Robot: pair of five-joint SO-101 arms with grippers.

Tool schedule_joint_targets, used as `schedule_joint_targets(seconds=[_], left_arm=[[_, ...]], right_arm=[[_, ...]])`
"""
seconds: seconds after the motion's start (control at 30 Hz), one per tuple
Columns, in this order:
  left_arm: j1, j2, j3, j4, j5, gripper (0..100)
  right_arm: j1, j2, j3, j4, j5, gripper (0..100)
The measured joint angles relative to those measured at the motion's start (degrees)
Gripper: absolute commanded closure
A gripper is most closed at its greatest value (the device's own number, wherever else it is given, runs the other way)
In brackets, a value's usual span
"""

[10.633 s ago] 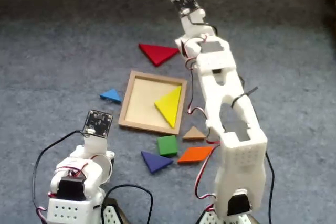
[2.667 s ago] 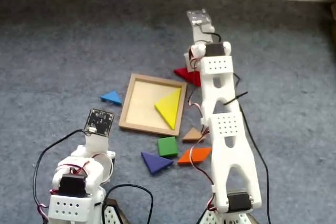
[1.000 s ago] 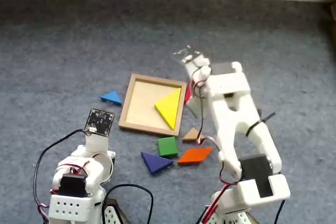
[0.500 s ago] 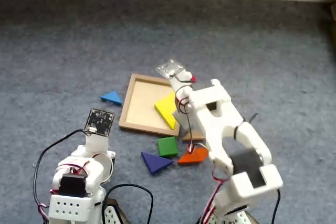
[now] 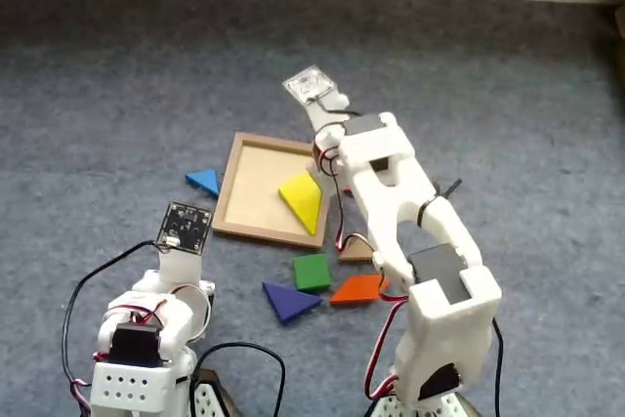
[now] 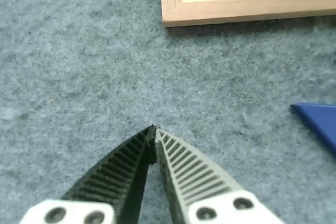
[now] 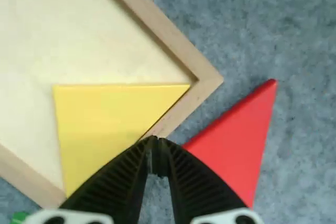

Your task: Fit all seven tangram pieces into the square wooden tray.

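The square wooden tray holds a yellow triangle against its right side. In the right wrist view, my right gripper is shut and empty, its tips over the tray rim where the yellow triangle meets the rim. The red triangle lies on the carpet just outside that rim. The right arm covers it from above. My left gripper is shut low over bare carpet, short of the tray's corner, with the dark blue triangle off to one side.
Loose on the carpet are a small blue triangle left of the tray, and a green square, a dark blue triangle, an orange parallelogram and a tan triangle in front of it. Grey carpet lies all around.
The right arm pulled back from the far side, bringing the red triangle to the tray's right rim. The tray and yellow triangle shifted slightly left. The left arm stayed still.
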Motion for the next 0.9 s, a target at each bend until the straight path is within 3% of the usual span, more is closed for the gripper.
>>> schedule_joint_targets(seconds=[0.1, 0.3, 0.43, 0.9], left_arm=[[0.0, 0.0, 0.0, 0.0, 0.0, 100], [0.0, 0.0, 0.0, 0.0, 0.0, 100], [0.0, 0.0, 0.0, 0.0, 0.0, 100], [0.0, 0.0, 0.0, 0.0, 0.0, 100]], right_arm=[[0.3, 0.0, -1.2, 0.7, -0.1, 92.1], [0.2, 0.0, -7.8, 11.3, -1.0, 67.2], [0.5, 0.4, -11.9, 13.0, -5.2, 66.6], [2.4, 16.2, -25.9, 21.4, -5.8, 66.3]])
